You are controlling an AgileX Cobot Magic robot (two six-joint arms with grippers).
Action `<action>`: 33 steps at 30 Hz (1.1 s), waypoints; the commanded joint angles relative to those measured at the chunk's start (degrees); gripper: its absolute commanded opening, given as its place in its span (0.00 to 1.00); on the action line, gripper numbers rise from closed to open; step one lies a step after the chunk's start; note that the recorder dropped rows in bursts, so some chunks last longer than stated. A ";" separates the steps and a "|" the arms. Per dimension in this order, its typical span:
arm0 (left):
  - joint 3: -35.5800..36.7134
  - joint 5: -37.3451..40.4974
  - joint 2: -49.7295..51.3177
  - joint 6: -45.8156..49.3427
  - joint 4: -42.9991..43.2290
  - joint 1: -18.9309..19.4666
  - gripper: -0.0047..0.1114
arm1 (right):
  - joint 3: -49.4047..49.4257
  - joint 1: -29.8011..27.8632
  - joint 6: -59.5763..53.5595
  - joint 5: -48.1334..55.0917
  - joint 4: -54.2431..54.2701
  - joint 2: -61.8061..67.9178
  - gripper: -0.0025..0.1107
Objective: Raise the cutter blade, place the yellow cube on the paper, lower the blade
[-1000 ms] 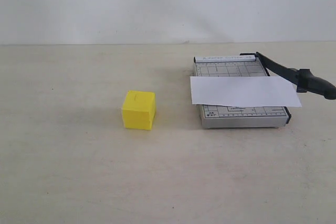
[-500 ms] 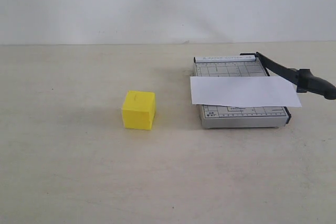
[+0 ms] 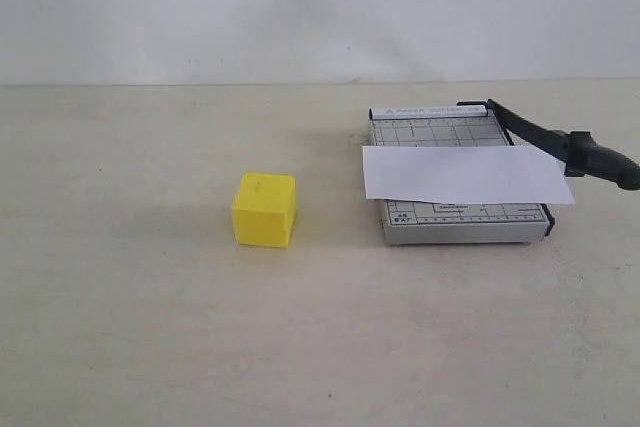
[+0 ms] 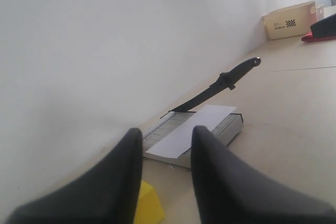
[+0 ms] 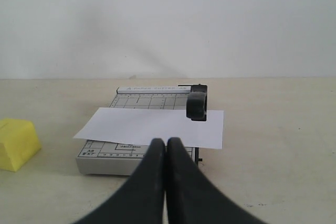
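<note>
Left wrist view, left gripper (image 4: 167, 136): two dark tapered fingers (image 4: 121, 177) stand apart; the gap between them is empty and they touch nothing.
Right wrist view, right gripper (image 5: 166, 145): two dark fingers (image 5: 149, 182) pressed together along their length, holding nothing, pointed toward the trimmer's front edge.
Table (image 3: 150, 347): pale beige matte surface carrying every item below.
Yellow cube (image 3: 264, 209): small bright yellow matte block, resting flat on the table, left of the trimmer in the exterior view and apart from it; not on the sheet. One corner shows low between the left fingers in the left wrist view.
Trimmer base (image 3: 440, 131): grey rectangular board with a printed grid, flat on the table, right of centre.
Paper (image 3: 465, 175): plain white rectangular sheet lying across the base, overhanging it on both sides; its right end passes beneath the blade arm.
Cutter blade (image 3: 530, 130): long thin black arm hinged at the far right corner of the base, tilted upward, not down against the board.
Blade handle (image 3: 600, 159): thick rounded black grip at the arm's free end, standing clear above the sheet.
Wall (image 3: 300, 7): plain white, behind the table.
Beige box (image 4: 290, 20): pale open box with a chequered mark, far along the table in the left wrist view, well apart from the trimmer.
</note>
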 commanded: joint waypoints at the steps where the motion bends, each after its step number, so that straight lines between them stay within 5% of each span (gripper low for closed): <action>1: 0.20 -0.79 0.42 0.03 0.39 -0.25 0.30 | -0.01 0.07 0.04 -0.38 -0.20 -0.28 0.02; 17: 0.20 -4.65 0.43 0.17 -3.19 -0.25 0.30 | -0.01 0.07 0.04 -0.38 -0.20 -0.28 0.02; 26: 0.20 -4.81 0.43 23.29 -17.19 -0.25 0.30 | -0.01 0.07 0.04 -0.53 -0.20 -0.28 0.02; 33: 0.20 -2.51 0.43 23.81 -20.56 -0.25 0.30 | -0.01 0.07 0.04 -0.64 -0.20 -0.28 0.02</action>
